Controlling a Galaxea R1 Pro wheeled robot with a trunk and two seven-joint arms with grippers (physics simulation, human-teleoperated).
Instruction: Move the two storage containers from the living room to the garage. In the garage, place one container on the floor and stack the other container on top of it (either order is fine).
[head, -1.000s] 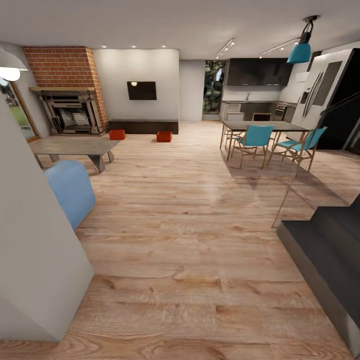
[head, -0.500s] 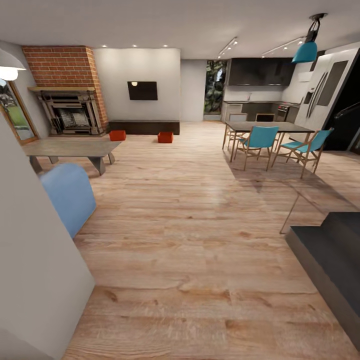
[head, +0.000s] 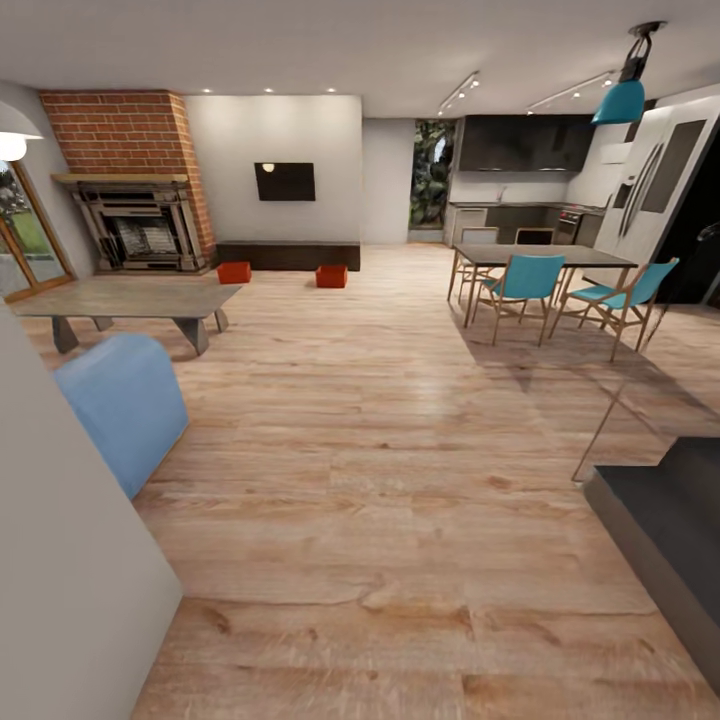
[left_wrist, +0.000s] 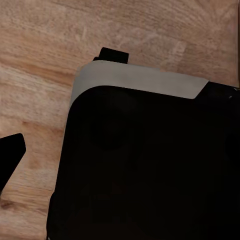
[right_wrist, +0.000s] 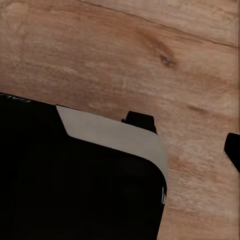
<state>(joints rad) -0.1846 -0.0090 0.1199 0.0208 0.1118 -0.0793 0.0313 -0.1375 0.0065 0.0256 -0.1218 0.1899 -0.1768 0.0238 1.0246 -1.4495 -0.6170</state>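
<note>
At far left you see the brick fireplace. Both storage containers sit apart on the wood floor before the dark cabinet, under the TV. No writing is readable. You cannot tell either gripper's state.

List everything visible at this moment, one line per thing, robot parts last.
storage containers: 2, orange-red, on the wood floor before the low cabinet
low cabinet: 1, dark, under the TV
TV: 1, black, on the grey wall
fireplace: 1, red brick, far left
coffee table: 1, grey, left
armchair: 1, blue, near left
dining table: 1, dark, right
chairs: teal, around the dining table
pendant lamp: 1, teal, top right
robot base: black and grey, over wood floor
</note>
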